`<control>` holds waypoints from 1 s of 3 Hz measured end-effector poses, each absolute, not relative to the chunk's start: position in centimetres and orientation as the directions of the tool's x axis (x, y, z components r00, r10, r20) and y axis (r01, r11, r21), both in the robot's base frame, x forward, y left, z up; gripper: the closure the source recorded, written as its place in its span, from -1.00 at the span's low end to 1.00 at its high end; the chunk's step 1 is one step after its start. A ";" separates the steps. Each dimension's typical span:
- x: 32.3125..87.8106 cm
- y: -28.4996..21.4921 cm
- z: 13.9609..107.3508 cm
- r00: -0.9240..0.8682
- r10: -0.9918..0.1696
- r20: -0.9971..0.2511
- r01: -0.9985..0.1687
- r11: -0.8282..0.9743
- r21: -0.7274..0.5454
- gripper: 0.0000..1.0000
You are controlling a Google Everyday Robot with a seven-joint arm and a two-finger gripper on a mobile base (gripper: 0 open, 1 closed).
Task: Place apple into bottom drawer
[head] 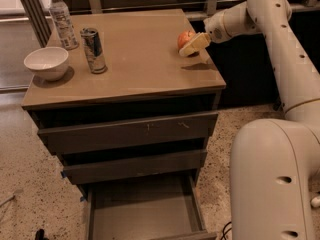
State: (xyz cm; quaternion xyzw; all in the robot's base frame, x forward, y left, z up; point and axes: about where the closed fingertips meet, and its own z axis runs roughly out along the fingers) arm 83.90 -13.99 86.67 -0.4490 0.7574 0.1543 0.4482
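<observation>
The red-orange apple (184, 37) is at the far right of the cabinet top (135, 69), near its back corner. My gripper (192, 46) reaches in from the right, and its pale fingers (196, 42) are open at the apple's right side. The apple seems to rest on the surface, with a shadow on the wood beneath it. The bottom drawer (145, 206) is pulled out at the foot of the cabinet. Its flat floor is bare.
A white bowl (46, 62), a metal can (93, 50) and a water bottle (62, 19) stand on the left half of the cabinet top. The top drawer (130, 131) and middle drawer (135, 166) sit slightly ajar. My white body (272, 184) fills the lower right.
</observation>
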 end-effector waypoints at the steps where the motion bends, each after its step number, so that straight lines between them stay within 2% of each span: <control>1: 84.7 -13.7 86.0 -0.200 -0.537 -0.820 -0.816 0.554 -0.164 -1.00; 3: 85.9 -12.6 84.2 -0.218 -0.529 -0.820 -0.820 0.555 -0.139 -1.00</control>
